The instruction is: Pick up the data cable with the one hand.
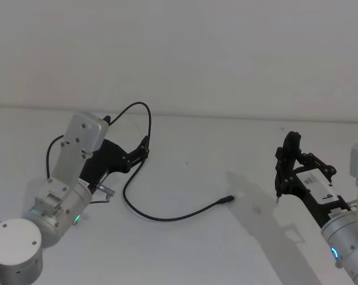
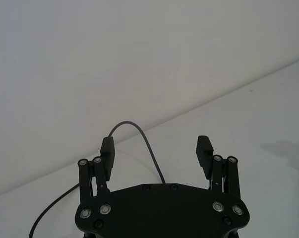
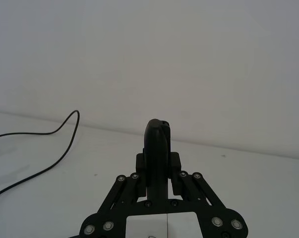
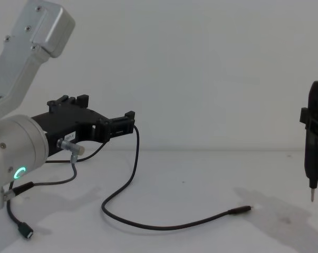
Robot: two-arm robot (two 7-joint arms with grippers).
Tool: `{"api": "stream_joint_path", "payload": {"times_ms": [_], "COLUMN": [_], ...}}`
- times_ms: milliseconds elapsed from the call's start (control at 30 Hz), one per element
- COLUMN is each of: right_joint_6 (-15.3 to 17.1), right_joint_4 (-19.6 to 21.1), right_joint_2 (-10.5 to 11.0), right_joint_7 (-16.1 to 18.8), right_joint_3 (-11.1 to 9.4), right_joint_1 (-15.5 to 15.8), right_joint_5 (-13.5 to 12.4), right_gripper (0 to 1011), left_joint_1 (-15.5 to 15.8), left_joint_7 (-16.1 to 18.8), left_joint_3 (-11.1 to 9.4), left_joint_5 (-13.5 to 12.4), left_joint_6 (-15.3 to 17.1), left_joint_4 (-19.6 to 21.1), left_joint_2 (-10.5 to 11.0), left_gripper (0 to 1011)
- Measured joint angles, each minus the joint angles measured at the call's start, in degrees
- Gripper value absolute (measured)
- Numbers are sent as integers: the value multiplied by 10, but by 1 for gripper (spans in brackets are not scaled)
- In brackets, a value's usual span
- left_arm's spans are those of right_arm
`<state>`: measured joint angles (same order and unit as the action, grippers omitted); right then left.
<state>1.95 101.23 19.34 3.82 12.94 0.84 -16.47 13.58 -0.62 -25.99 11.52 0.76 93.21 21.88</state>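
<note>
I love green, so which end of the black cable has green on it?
The small flat plug lying below the left arm; the slim plug out toward the right has none.

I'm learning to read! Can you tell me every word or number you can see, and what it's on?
Small label on the left gripper: tiny dark print, too small to read.
White label on the right gripper: one small dark mark, too blurred to read.
Data cable and pen-shaped tool: no writing that I can see.
</note>
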Motion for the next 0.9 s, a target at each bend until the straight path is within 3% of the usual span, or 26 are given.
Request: {"api": "stream_joint_path", "payload": {"times_ms": [900], "right_joint_6": [0], "right_joint_4": [0], "right_joint_2": [0], "right_joint_7": [0], "right_joint_3": [0], "right_joint_1": [0], "right_joint_5": [0], "right_gripper": [268], "left_joint_1": [0], "left_joint_7": [0], "left_joint_3": [0], "left_joint_5": [0], "left_joint_6": [0], "left_joint_4": [0], "left_joint_2": [0], "left_gripper": [1001]}}
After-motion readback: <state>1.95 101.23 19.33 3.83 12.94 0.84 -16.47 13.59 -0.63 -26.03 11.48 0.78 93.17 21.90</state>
